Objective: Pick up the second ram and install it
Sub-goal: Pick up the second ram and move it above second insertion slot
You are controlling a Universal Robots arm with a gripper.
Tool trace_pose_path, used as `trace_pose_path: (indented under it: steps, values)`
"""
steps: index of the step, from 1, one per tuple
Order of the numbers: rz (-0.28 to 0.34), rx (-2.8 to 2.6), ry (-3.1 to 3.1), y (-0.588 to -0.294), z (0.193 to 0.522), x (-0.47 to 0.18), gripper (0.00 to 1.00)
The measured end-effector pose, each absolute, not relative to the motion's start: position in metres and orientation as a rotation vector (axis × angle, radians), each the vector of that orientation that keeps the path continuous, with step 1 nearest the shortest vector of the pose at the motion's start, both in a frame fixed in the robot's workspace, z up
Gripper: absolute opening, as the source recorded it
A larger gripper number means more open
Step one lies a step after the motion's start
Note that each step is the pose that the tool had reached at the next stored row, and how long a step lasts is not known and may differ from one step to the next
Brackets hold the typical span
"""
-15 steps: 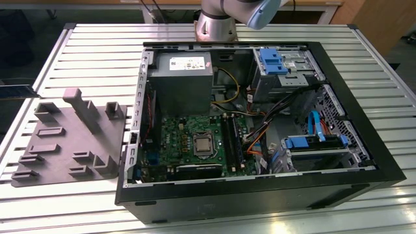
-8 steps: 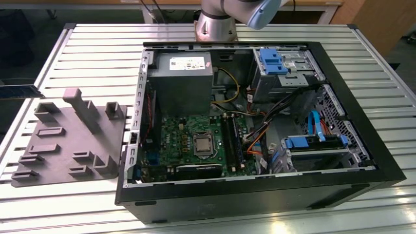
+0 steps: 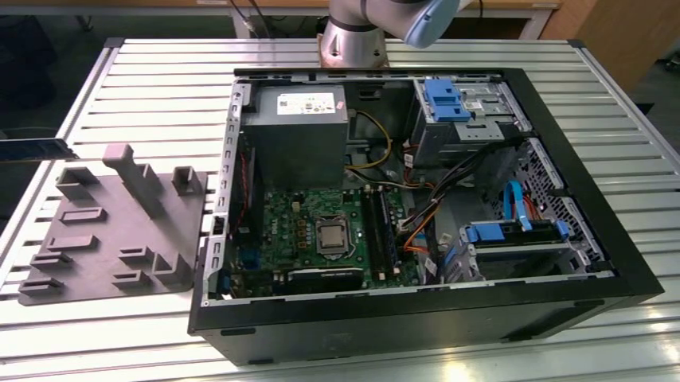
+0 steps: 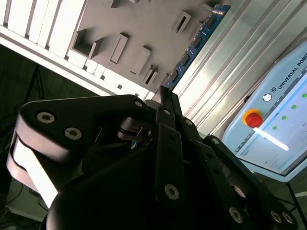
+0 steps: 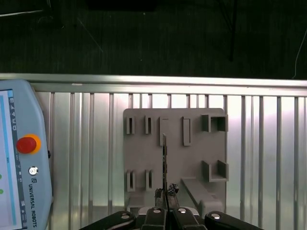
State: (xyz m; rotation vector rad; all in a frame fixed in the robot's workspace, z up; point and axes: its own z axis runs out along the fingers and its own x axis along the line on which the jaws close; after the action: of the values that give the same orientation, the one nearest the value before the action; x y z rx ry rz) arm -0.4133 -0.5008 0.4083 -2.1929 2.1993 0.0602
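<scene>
Clamped on the ram (image 5: 164, 158) at one short end, jaws closed on the board. Seen edge-on as a thin dark line running out from the gripper (image 5: 165, 195) in the first wrist view. Seen broadside in the second wrist view, with small chips in a row.

Hanging in the air over the grey tray (image 5: 201, 143), free end pointing sideways and, by the look of it, clear of the pockets. Tray lying near the worktop (image 3: 138, 79) edge at the exterior view's left, just beside the open case (image 3: 425, 318). Pendant (image 5: 24, 158) near the tray.

For the carry, probably best:
- Hold the board plumb and the grip square, given a hold at one end only.
- Move slowly, without twisting.
- Clear the case rim with room to spare.
- Mind the orange and black cables (image 3: 420, 231) close beside the slots (image 3: 381, 227) on the motherboard (image 3: 302, 215).
- Line up the long edge with the slots early, not at the last moment.
</scene>
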Motion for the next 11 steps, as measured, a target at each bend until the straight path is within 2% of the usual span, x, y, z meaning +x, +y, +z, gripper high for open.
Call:
trace_pose_path:
  steps: [11]
  values:
    - [0.060,-2.193,2.199,-0.5009,0.4083,-0.4076,0.12]
